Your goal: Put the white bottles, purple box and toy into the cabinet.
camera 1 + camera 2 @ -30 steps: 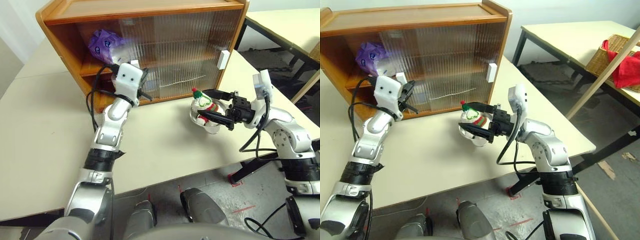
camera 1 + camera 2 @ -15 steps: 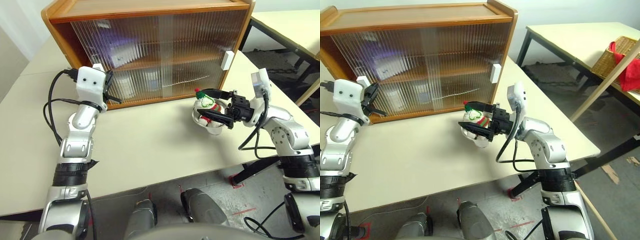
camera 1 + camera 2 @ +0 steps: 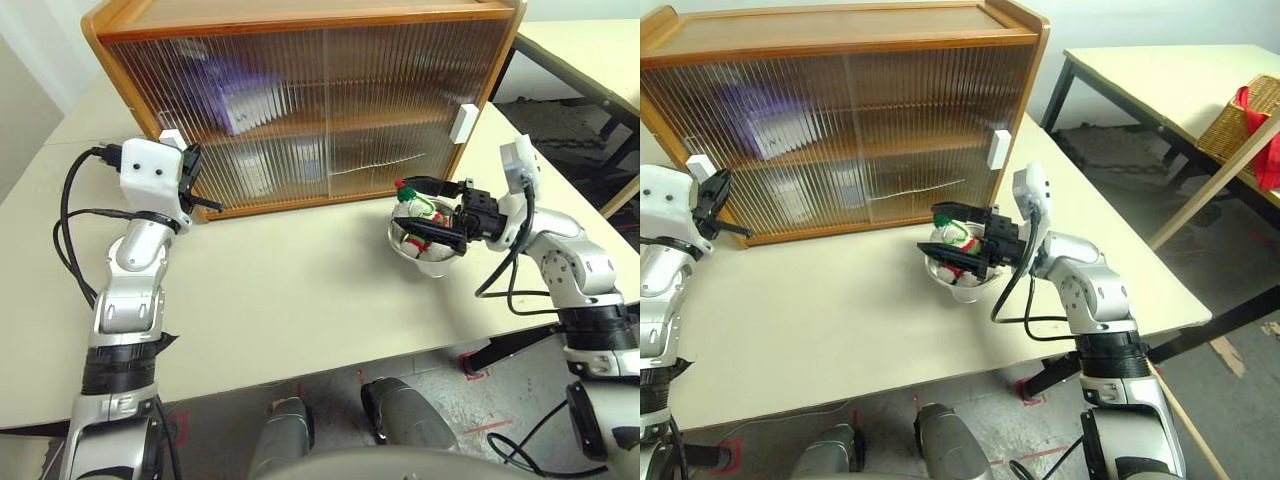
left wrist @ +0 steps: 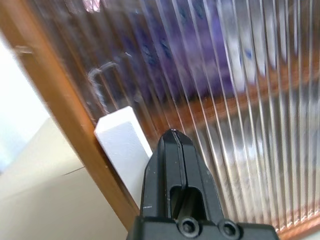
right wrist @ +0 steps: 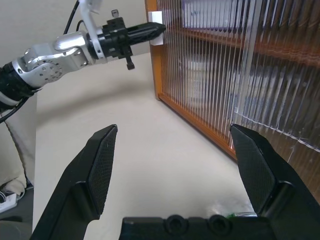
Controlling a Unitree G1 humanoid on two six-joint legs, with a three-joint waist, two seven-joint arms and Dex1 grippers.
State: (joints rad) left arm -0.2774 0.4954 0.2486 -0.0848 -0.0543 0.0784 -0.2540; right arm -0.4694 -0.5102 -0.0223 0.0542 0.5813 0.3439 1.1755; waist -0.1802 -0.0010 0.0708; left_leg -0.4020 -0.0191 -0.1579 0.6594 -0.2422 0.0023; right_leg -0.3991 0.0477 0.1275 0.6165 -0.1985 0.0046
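Left pincer [image 4: 172, 137] closed beside cabinet [image 3: 300, 20] edge.

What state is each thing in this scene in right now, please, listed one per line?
cabinet: sliding doors closed across the whole front.
purple box: on the upper shelf, behind the door.
toy: sitting in the metal bowl on the table.
left gripper: shut, empty, by the white handle at the cabinet's left edge.
right gripper: open, its fingers either side of the toy.
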